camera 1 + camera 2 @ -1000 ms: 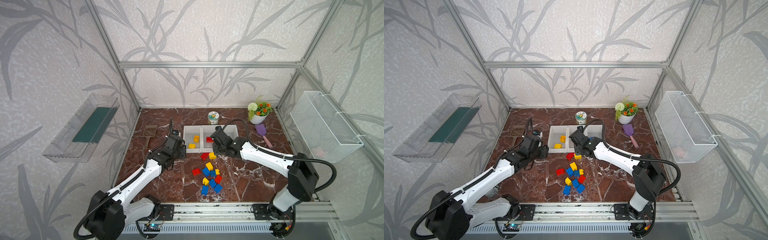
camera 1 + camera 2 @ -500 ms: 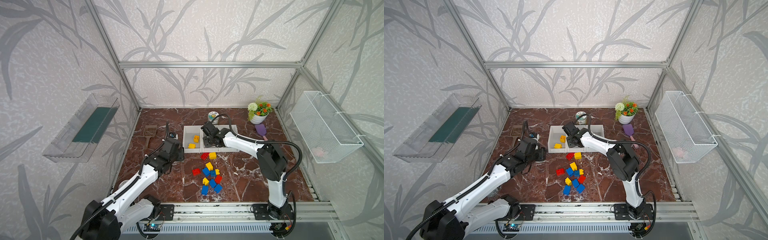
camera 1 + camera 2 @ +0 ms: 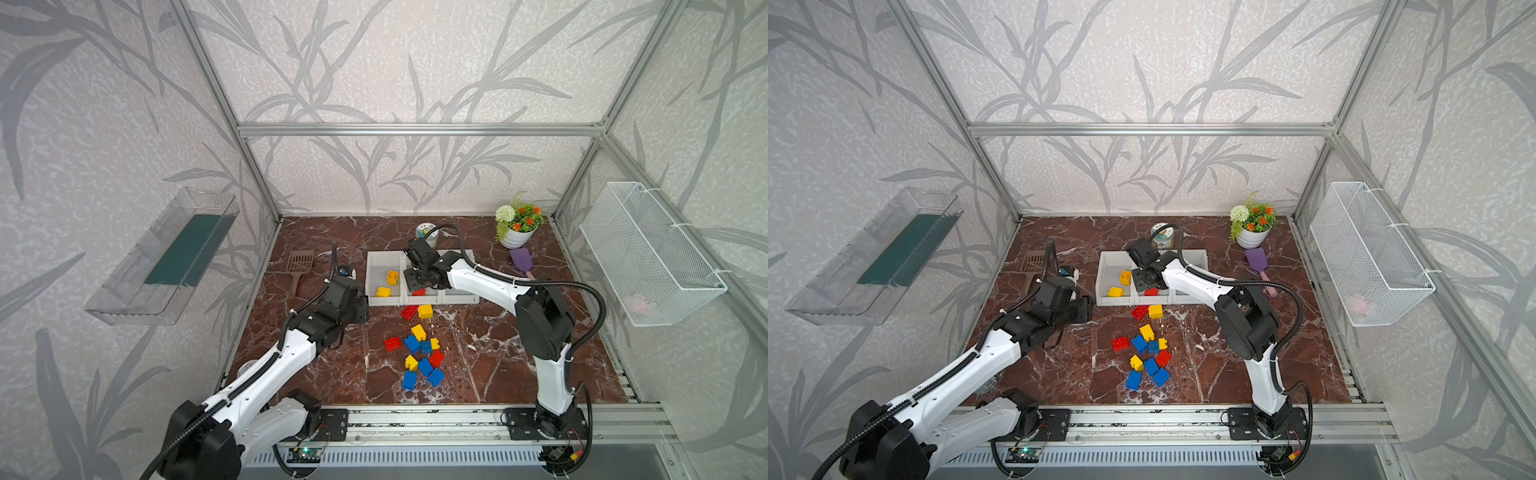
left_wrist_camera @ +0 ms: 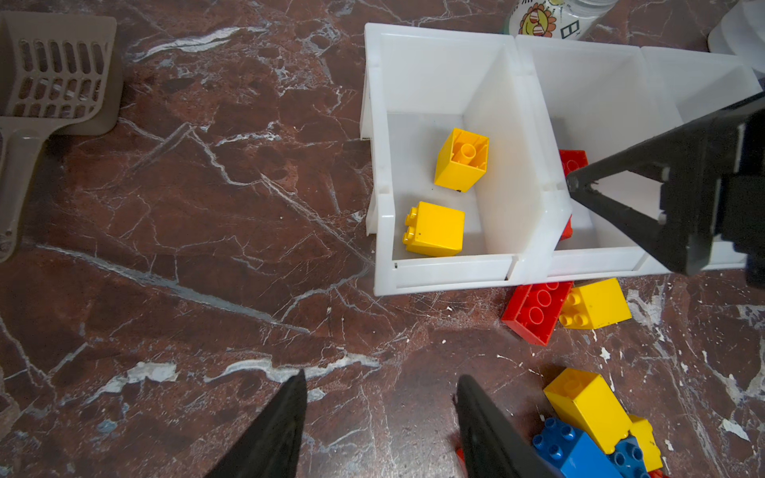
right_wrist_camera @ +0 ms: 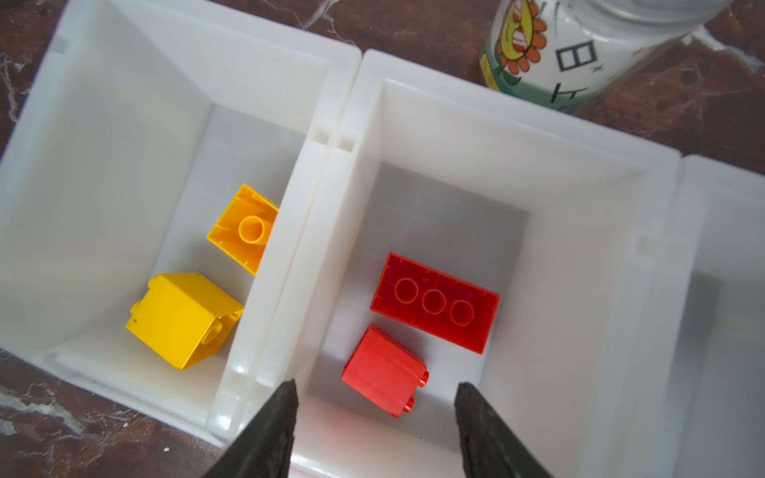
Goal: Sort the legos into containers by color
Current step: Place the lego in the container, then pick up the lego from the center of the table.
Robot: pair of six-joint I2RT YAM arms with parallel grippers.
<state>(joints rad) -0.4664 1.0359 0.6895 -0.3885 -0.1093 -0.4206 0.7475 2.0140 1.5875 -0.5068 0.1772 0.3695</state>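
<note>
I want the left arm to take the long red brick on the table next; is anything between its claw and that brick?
Nothing visible: only bare marble lies between the left claw and the long red brick. A yellow brick sits on its far side.

Your right gripper [image 3: 1143, 286] hangs over the middle of the three containers [image 3: 1105, 270]. Two yellow legos [image 3: 1125, 277] lie in the left one, loose legos [image 3: 1153, 346] scattered in front.
</note>
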